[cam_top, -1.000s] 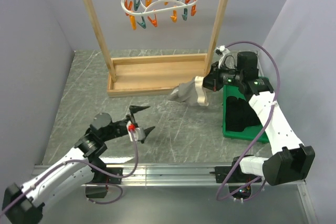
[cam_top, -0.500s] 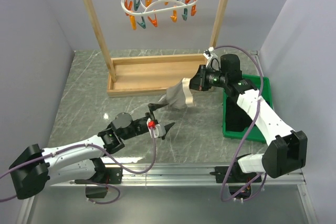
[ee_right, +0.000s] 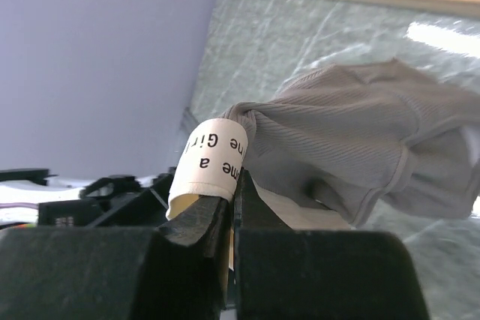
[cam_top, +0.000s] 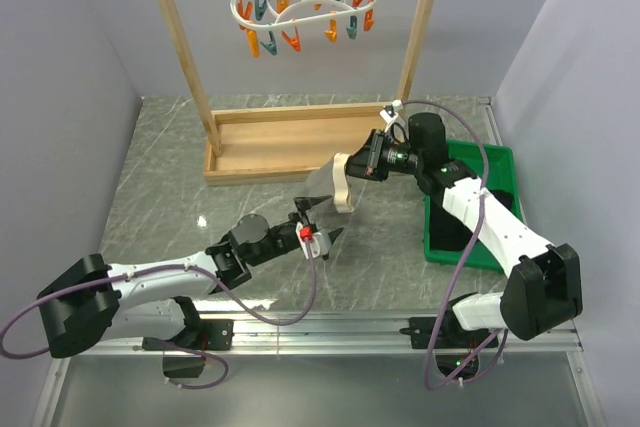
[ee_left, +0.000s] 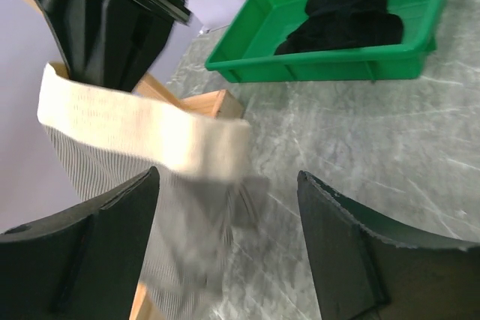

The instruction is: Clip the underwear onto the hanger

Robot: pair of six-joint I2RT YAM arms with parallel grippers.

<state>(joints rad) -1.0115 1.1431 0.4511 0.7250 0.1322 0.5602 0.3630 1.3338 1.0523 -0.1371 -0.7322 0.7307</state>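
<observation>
The underwear [cam_top: 330, 183] is taupe fabric with a beige waistband. It hangs in the air from my right gripper [cam_top: 366, 163], which is shut on the waistband [ee_right: 214, 157]. My left gripper [cam_top: 316, 223] is open just below and in front of the hanging cloth; in the left wrist view the underwear [ee_left: 150, 185] hangs between and beyond its spread fingers [ee_left: 345, 252]. The white hanger [cam_top: 303, 5] with orange and teal clothespins hangs from the wooden rack's top bar, far above both grippers.
The wooden rack [cam_top: 290, 142] with its tray base stands at the back. A green bin [cam_top: 492, 160] holding dark black cloth [ee_left: 345, 9] sits at the right, under my right arm. Grey walls close in both sides.
My right gripper has carried the underwear left toward the table's middle. My left gripper has moved right and forward, up to just below the cloth.
</observation>
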